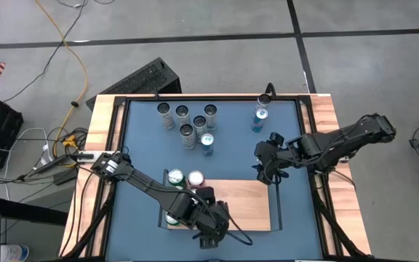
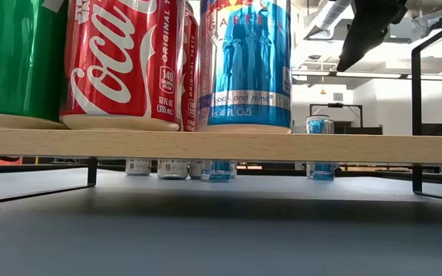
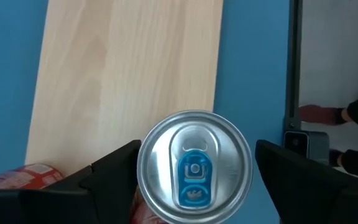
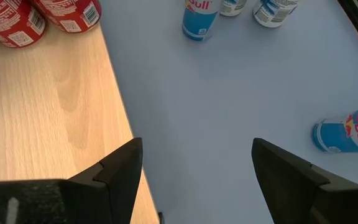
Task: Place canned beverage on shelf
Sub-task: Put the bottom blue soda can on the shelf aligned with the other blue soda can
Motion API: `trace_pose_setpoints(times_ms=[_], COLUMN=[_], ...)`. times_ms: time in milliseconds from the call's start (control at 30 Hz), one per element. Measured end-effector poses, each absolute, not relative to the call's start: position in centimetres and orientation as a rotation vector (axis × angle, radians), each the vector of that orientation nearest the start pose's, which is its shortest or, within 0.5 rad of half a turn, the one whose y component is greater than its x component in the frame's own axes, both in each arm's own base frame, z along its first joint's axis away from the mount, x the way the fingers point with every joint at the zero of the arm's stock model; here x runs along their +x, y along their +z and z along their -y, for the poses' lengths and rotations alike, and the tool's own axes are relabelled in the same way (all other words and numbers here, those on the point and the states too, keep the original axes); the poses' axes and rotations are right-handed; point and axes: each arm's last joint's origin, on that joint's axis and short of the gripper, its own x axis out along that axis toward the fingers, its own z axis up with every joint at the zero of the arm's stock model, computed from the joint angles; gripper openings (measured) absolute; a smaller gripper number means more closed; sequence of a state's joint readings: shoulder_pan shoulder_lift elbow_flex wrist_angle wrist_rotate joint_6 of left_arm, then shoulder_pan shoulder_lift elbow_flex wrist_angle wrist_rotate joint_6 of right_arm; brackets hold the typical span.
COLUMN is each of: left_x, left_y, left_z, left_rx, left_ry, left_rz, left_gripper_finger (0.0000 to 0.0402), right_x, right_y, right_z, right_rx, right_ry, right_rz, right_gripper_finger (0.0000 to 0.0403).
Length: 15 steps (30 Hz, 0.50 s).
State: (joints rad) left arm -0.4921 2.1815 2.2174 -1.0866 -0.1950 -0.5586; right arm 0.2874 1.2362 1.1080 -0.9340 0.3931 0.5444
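Note:
The light-wood shelf (image 1: 246, 204) stands at the table's near middle. On its left part stand a green can (image 1: 174, 177), red cola cans (image 2: 121, 61) and a blue slim can (image 2: 244, 61). My left gripper (image 3: 196, 174) is above the blue can's silver top (image 3: 194, 165). It is open and points down, with one finger on each side of the can. The can stands upright on the board (image 3: 129, 74). My right gripper (image 1: 268, 164) is open and empty above the blue tabletop, just beyond the shelf's far right corner.
Several cans (image 1: 188, 120) stand in a cluster at the table's far middle. Two blue cans (image 1: 260, 115) are at the far right, and both of them stand upright. The shelf's right half is bare wood (image 4: 55, 124). A black rail (image 2: 417, 115) stands at its right end.

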Motion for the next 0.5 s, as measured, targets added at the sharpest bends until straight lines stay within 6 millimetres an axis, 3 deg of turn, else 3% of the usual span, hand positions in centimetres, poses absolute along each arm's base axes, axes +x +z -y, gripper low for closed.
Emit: trace_pose_setpoints(times_ms=[500], left_x=[40.9], left_y=[31.8], left_z=[20.2], left_rx=[-0.153], left_ry=[0.010], left_rz=[-0.995], left_gripper_finger=[0.0298], right_x=[22.4], right_y=[29.9], right_z=[-5.5], right_rx=[0.116], right_ry=[-0.344], right_rz=[-0.940], right_gripper_finger=[0.0286])
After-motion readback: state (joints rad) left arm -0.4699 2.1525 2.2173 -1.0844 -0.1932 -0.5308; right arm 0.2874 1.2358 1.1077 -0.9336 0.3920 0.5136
